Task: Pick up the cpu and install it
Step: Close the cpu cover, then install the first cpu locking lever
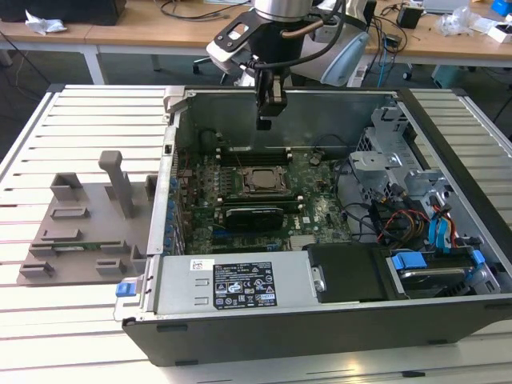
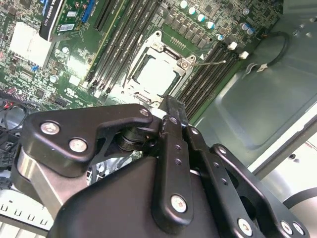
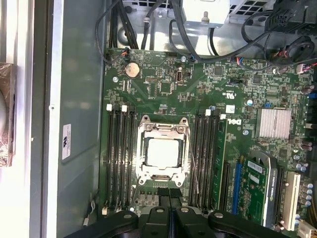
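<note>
Cluttered wooden desks [image 1: 128, 34] stand behind the white slatted table [image 1: 80, 120].

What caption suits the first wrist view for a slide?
Gripper poised over the cpu, which sits in the socket frame on the green motherboard.

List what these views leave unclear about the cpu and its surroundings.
1. Whether the cpu sits flush in its socket: both wrist views see it from above; in the exterior view it is too small.
2. The motherboard beneath the gripper: hidden by the gripper's own body in the second wrist view.
3. What lies in the slots of the grey fixture plate: too small in the exterior view.
</note>
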### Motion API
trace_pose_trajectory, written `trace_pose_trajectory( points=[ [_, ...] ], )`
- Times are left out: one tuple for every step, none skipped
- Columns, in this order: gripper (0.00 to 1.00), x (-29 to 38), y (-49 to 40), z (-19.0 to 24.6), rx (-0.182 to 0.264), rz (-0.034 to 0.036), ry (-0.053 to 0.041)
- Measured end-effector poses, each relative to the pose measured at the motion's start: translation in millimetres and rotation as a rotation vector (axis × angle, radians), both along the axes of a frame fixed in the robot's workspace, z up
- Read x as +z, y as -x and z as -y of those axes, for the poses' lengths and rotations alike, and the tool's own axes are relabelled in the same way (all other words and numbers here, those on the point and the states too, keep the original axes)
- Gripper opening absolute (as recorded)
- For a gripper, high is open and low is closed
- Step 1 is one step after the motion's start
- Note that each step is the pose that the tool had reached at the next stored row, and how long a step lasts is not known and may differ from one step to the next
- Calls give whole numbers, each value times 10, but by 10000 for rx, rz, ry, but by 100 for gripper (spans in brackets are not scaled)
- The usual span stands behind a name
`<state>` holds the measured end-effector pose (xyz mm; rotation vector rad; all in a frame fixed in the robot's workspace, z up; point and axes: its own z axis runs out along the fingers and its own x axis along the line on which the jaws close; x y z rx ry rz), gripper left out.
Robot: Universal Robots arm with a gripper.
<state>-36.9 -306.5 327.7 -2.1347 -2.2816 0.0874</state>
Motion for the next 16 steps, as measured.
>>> trace_pose_trajectory(
  points=[
    [11,0,0,0,10,0,-1],
    [11,0,0,0,25,0,-1],
    [11,0,0,0,32,1,0],
    [11,0,0,0,33,0,0],
    [11,0,0,0,34,0,0],
    [11,0,0,0,34,0,0],
    [11,0,0,0,35,0,0],
    [11,0,0,0,35,0,0],
    [11,0,0,0,35,0,0],
    [11,0,0,0,35,1,0],
    [11,0,0,0,35,0,0],
    [11,0,0,0,67,0,0],
    [11,1,0,0,388,-1,1],
    [11,0,0,0,796,0,0],
    [11,0,0,0,1020,0,0],
    [11,0,0,0,1205,0,1]
  ],
)
